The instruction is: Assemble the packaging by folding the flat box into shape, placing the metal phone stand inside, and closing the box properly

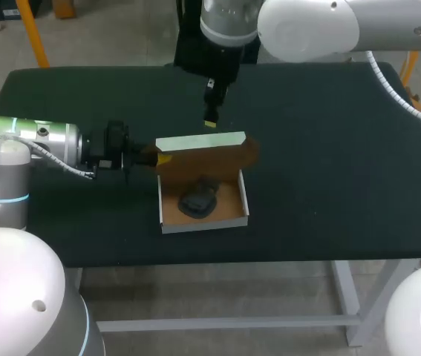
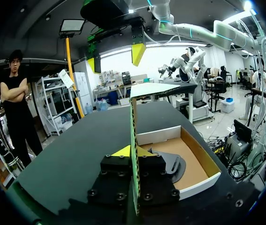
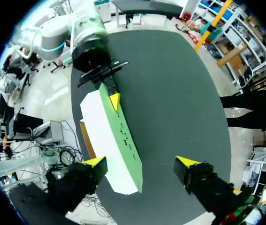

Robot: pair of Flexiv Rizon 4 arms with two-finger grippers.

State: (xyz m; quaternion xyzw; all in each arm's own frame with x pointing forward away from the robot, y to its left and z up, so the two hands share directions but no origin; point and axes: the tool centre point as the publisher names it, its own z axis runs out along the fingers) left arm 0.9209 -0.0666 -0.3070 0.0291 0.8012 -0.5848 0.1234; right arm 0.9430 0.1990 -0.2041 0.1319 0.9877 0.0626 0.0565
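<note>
Now | left hand [image 2: 133, 151] pinches the upright lid [image 1: 203, 156] at its end | right hand [image 3: 141, 162] spread, above lid | stand [image 1: 197, 199] lies in open box [image 1: 167, 213], just ahead of left hand

Dark table [image 1: 329, 170], 1 open cardboard box [image 1: 204, 224] directly on it (lid [image 1: 210, 158] upright), near the front edge

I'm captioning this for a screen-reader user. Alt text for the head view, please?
The left gripper clamps the raised lid of an open cardboard box on a dark table; a dark phone stand lies inside the box. The right gripper hangs open just beyond the lid.
</note>
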